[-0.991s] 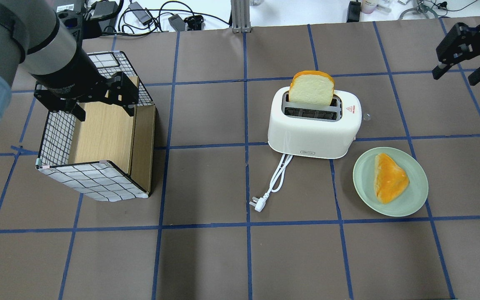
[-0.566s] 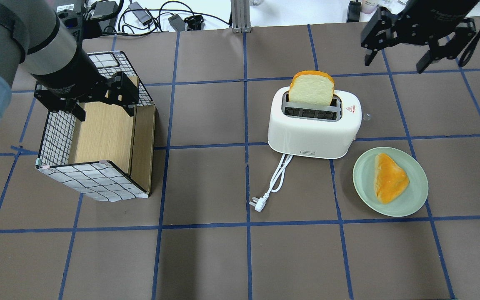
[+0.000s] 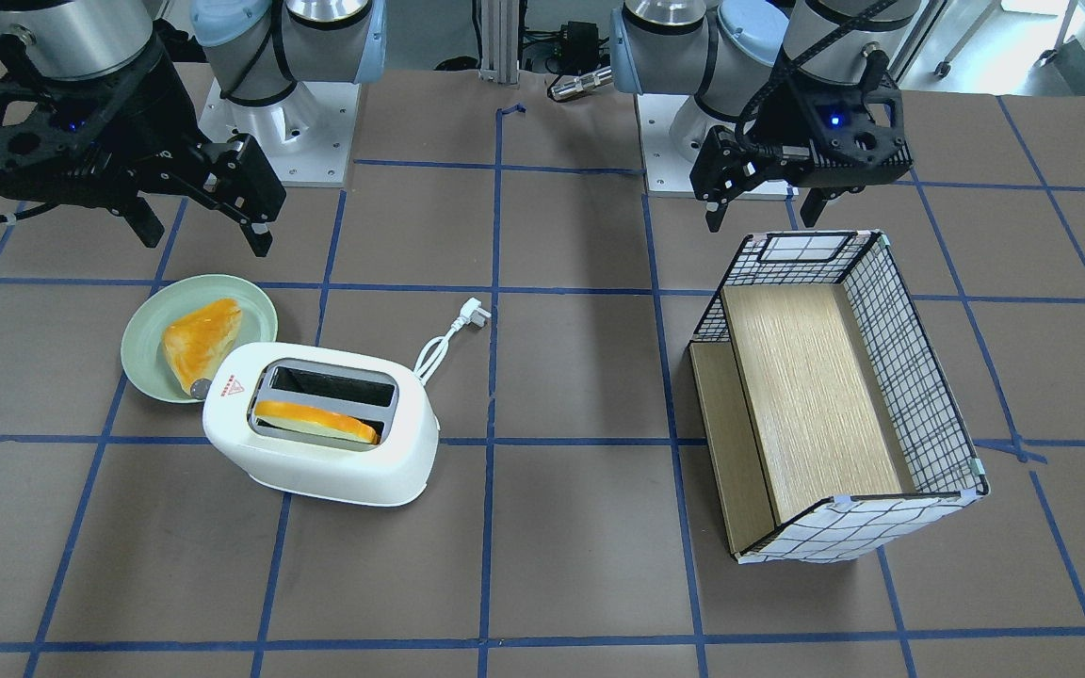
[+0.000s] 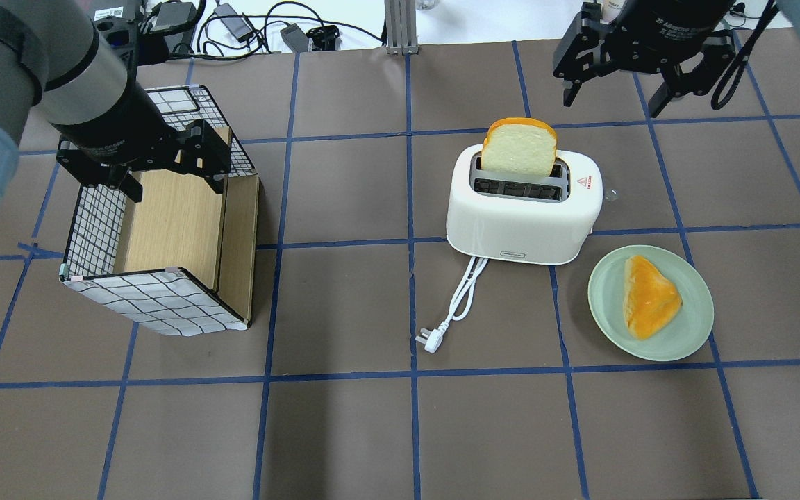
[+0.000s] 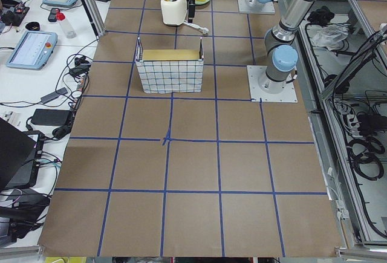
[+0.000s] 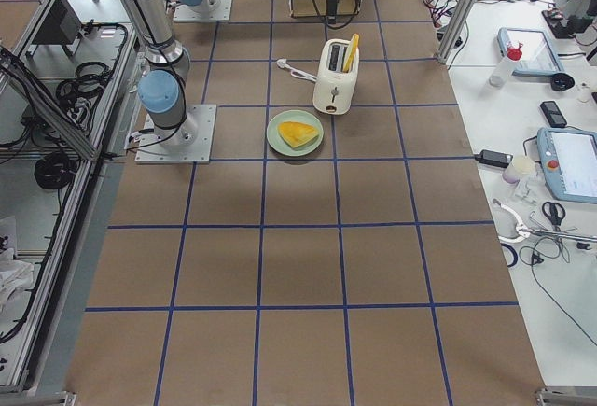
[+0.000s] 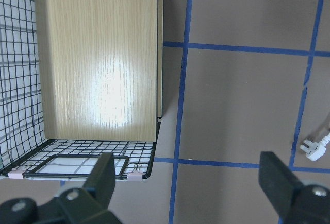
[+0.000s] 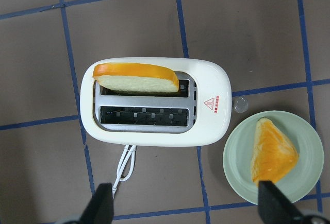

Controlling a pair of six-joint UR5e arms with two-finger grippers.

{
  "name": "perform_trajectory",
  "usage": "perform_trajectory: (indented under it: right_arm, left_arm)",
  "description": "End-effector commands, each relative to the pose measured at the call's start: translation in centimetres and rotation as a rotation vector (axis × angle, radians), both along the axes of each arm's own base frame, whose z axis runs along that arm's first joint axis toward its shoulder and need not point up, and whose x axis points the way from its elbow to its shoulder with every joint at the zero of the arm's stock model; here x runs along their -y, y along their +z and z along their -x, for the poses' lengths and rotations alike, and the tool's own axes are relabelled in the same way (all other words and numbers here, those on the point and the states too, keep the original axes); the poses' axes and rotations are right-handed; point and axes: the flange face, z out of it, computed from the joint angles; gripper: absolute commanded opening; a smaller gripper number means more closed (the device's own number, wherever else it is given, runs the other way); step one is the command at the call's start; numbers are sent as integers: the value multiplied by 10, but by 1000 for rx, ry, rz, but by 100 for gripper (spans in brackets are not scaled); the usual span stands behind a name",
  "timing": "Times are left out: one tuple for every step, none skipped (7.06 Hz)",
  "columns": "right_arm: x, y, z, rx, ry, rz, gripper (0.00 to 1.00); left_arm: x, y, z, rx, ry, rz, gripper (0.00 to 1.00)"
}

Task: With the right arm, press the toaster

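Note:
The white two-slot toaster (image 4: 521, 219) stands mid-table, with a bread slice (image 4: 518, 147) sticking up from its far slot. Its small grey lever (image 4: 612, 196) is on the end beside the red triangle. The wrist view looks straight down on the toaster (image 8: 154, 137) and the lever (image 8: 240, 104). My right gripper (image 4: 612, 97) is open and empty, hovering high beyond the toaster's right end; it also shows in the front view (image 3: 203, 231). My left gripper (image 4: 174, 182) is open and empty over the basket, also in the front view (image 3: 762, 215).
A green plate (image 4: 692, 333) with an orange-topped bread piece (image 4: 650, 295) lies just right of the toaster. The white cord's plug (image 4: 430, 342) lies on the table in front. A wire basket with a wooden insert (image 4: 164, 229) stands on the left.
My right gripper has swung in from the table's right edge, leftward and toward the far side, to a spot above and behind the toaster's right end. The left arm has not moved.

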Motion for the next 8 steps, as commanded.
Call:
perform_trajectory:
  right_arm:
    - [-1, -2, 6, -70, 29, -10, 100]
    - [-1, -2, 6, -69, 29, -10, 100]
    - [-1, -3, 6, -64, 29, -12, 100]
    - [-2, -3, 3, -49, 32, -16, 100]
    - [-2, -1, 2, -38, 33, -10, 100]
    - [-2, -1, 3, -41, 33, -13, 100]
    - [-4, -5, 3, -41, 31, -21, 100]
    - [-5, -7, 6, -41, 42, -25, 100]
  left_arm:
    - [0, 0, 0, 0, 0, -1, 100]
    - [0, 0, 0, 0, 0, -1, 100]
    - [0, 0, 0, 0, 0, -1, 100]
    - [0, 0, 0, 0, 0, -1, 100]
    - [0, 0, 0, 0, 0, 1, 100]
    - [0, 0, 0, 0, 0, -1, 100]
    - [0, 0, 0, 0, 0, 1, 100]
    - [0, 0, 0, 0, 0, 1, 100]
